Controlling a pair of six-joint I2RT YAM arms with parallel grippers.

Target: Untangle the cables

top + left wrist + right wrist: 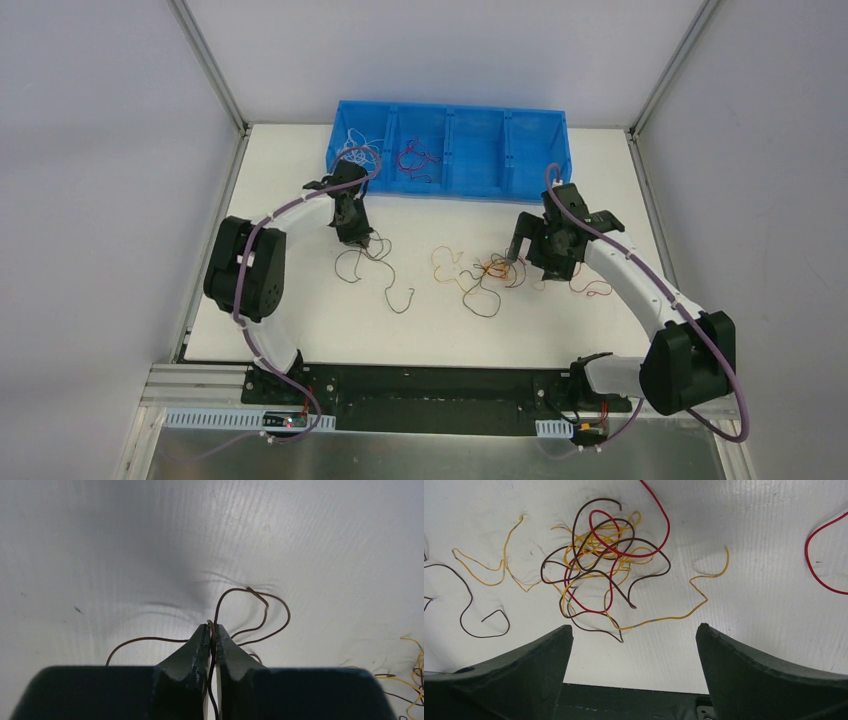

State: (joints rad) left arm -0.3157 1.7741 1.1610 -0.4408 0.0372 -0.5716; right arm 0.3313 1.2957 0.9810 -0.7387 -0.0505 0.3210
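Two grippers work on the near side of the blue bin [450, 192]. Your left gripper [212, 628] is pressed together on a brown cable [240, 588], in front of the bin's left end. Your right gripper [634, 630] stands spread in front of the bin's right end, over a tangle [599, 555] of brown, yellow and red cables. White strands [355, 150] and red strands [420, 160] lie inside the bin's two leftmost compartments.

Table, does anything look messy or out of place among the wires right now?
Yes: a knot of yellow, brown and red wires lies on the table below the open right end effector, its strands looped over one another. Loose strands lie scattered around it. The left end effector is shut on one brown wire.
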